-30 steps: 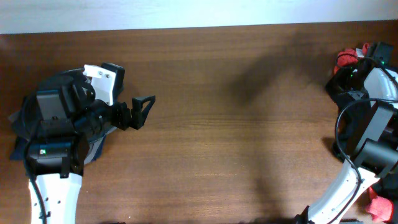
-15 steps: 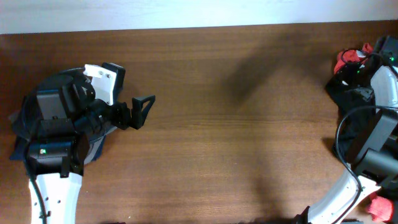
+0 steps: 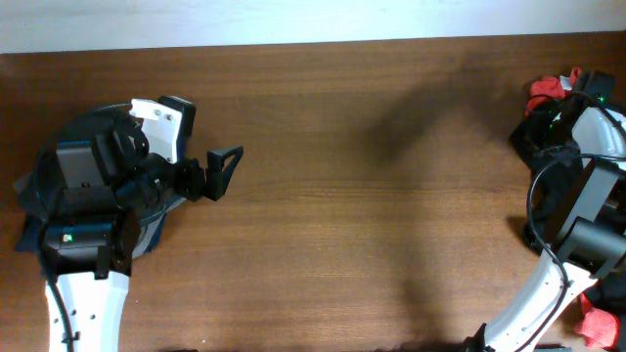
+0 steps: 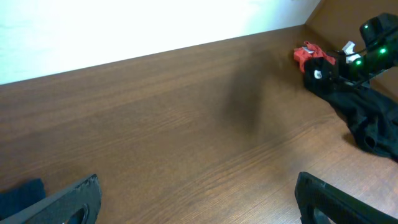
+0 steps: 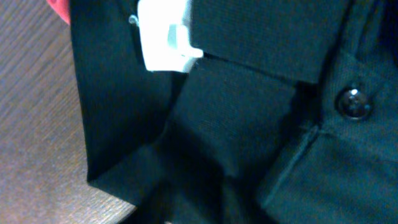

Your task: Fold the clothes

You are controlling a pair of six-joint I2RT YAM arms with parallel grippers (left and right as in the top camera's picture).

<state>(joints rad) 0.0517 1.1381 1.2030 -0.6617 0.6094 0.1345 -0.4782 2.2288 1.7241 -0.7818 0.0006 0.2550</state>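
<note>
Finds right gripper (image 3: 546, 125) low on bunched black garment (image 4: 367, 121) beside red cloth (image 4: 305, 55) at table (image 3: 372, 244) edge; cannot tell its jaws; shows left gripper (image 3: 223, 174) jaws wide apart

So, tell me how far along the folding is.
Done: nothing; the black garment lies bunched at the table's right edge beside red cloth. In hand: the right arm is over it, its camera close on the white tag. The left gripper hangs open, empty. Left: spreading and every fold.

Soft diffuse shadows, blurry right-wrist close-up
</note>
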